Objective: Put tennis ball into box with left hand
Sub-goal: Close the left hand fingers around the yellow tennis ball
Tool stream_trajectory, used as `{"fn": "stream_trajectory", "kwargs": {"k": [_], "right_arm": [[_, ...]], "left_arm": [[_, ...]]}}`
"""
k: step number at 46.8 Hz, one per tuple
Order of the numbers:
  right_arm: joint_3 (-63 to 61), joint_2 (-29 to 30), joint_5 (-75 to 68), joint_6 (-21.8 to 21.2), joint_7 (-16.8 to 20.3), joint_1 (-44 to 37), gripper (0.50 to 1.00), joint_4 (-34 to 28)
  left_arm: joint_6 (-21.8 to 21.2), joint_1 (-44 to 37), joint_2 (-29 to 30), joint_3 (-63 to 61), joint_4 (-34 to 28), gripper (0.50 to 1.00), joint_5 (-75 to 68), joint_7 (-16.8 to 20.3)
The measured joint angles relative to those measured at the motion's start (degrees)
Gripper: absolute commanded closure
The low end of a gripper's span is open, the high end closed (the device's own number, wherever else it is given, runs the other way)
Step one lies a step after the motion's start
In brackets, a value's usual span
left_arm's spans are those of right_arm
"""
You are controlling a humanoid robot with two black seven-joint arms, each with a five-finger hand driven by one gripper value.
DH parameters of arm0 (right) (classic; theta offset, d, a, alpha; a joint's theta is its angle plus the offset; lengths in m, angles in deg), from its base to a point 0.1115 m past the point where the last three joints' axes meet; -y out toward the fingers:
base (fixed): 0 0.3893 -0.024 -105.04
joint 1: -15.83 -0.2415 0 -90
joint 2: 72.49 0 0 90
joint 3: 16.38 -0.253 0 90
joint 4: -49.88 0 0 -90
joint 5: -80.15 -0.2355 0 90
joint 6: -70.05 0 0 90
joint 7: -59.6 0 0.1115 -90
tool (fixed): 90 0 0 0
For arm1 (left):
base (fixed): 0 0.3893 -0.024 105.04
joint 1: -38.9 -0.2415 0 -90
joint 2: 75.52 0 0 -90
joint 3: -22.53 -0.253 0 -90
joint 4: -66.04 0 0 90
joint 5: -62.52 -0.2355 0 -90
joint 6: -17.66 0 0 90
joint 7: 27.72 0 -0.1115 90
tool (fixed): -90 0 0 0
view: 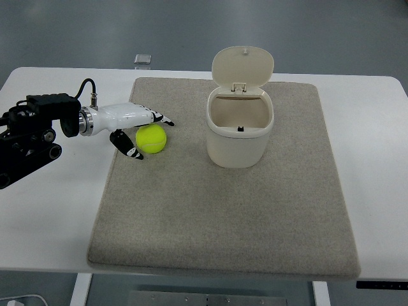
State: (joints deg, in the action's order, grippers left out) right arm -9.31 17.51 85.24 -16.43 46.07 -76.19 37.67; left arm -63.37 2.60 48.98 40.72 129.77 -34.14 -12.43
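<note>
A yellow-green tennis ball lies on the grey mat, left of centre. A cream box with its hinged lid standing open stands to the right of the ball. My left hand reaches in from the left edge. Its fingers are spread around the ball's left side, one above it and the thumb below left. The fingers are open and not closed on the ball. The right arm is out of view.
The mat lies on a white table. A small grey object sits at the table's far edge. A white object shows on the floor at the bottom left.
</note>
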Motion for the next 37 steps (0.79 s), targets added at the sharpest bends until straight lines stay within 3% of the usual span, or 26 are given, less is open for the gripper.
{"fn": "stream_trajectory", "kwargs": {"k": [8,19,26,37], "right_arm": [[0.02,0.0,0.0,0.0,0.0,0.0,0.562,0.0],[0.01,0.0,0.0,0.0,0.0,0.0,0.562,-0.01],[0.01,0.0,0.0,0.0,0.0,0.0,0.562,-0.04],[-0.02,0.0,0.0,0.0,0.0,0.0,0.562,0.0]], "left_arm": [[-0.04,0.01,-0.04,-0.17,-0.04,0.797,-0.43,0.01],[-0.27,0.28,-0.05,-0.17,0.16,0.808,-0.54,0.08],[-0.61,0.56,-0.19,0.1,0.23,1.0,-0.4,0.09],[-2.13,2.07,1.39,0.73,1.91,1.0,-0.2,0.39]]}}
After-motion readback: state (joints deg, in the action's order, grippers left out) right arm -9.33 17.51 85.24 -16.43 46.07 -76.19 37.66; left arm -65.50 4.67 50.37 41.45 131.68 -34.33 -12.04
